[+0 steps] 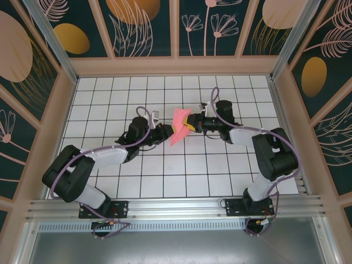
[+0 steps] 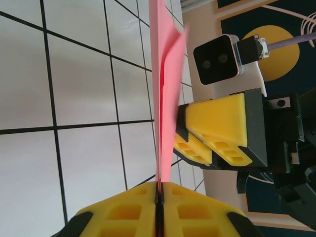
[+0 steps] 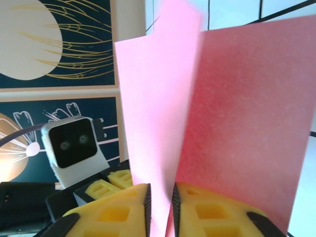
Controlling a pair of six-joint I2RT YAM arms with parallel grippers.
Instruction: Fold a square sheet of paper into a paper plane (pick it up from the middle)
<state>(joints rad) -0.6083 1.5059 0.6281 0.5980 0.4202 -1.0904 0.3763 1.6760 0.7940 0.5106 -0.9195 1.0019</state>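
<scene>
Clamping the pink paper (image 1: 180,127) at the centre of the top view, the left gripper (image 2: 159,190) is squeezing fully closed on its edge, while the right gripper (image 3: 160,197) is moving with its jaws slightly parted around it.

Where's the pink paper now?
In the top view, the pink paper is pinched by the left gripper above the table centre, the right gripper on its other side.

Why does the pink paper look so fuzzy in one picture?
Right wrist view: the pink paper is very close to the camera, so it looks soft and grainy. Left wrist view: its top edge blurs, but the near yellow fingers look sharp. Top view: crisp, evenly lit.
</scene>
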